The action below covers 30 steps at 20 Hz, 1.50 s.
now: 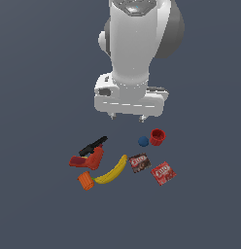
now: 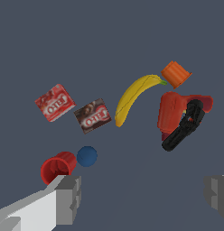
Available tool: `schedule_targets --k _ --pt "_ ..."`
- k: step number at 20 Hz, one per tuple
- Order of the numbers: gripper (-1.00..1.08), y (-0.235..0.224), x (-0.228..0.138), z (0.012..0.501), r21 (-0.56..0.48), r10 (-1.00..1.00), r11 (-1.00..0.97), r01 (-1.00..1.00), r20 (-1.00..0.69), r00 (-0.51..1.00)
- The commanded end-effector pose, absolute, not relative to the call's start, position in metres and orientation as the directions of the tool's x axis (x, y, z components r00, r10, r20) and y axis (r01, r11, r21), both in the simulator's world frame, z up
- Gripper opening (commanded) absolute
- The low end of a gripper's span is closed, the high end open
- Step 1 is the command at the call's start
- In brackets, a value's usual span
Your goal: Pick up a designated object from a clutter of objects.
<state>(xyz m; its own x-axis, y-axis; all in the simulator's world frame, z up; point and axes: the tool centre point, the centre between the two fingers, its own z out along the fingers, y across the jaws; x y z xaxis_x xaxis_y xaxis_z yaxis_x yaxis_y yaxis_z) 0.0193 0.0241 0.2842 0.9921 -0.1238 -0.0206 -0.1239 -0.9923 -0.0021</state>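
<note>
Dark slate-blue floor, plain and unmarked, spread under a loose clutter. White Panda arm (image 1: 137,44) hanging above the clutter, gripper (image 1: 127,117) pointing down with its pale grey fingers (image 2: 68,198) set wide apart and clasping nothing, well clear of every object. Small flat bright-red rectangular box (image 1: 163,173) lying face up at the exterior view's right edge of the group, touching nothing, turned diagonally so that one corner aims toward the near edge of the picture; nearly square, long axis hard to tell, seemingly along the logo. White oval logo on its face, slanting upward toward the exterior view's right; red letters inside, readable upside down in the wrist view as JELL-O. Darker brown-red flat box (image 1: 140,163) just beside it toward the exterior view's left, similar white oval logo, likewise reading JELL-O. Small blue ball (image 1: 143,141) next to an open red cup (image 1: 157,137), both farther back, nearest the gripper. Curved yellow banana (image 1: 111,171) left of the brown-red box in the exterior view, one tip close to a short orange cylinder (image 1: 85,181). Red drill, with a separate black object against it, lying on its side behind that cylinder, at the exterior view's left end.
</note>
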Motion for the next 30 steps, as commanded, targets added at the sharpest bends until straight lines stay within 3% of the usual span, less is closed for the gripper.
schedule_targets --k 1,30 --pt "1.0 0.03 0.026 0.277 -0.001 -0.162 -0.987 -0.162 -0.02 0.987" --pt "1.0 0.133 0.102 0.152 0.005 -0.679 -0.734 -0.679 -0.006 0.734"
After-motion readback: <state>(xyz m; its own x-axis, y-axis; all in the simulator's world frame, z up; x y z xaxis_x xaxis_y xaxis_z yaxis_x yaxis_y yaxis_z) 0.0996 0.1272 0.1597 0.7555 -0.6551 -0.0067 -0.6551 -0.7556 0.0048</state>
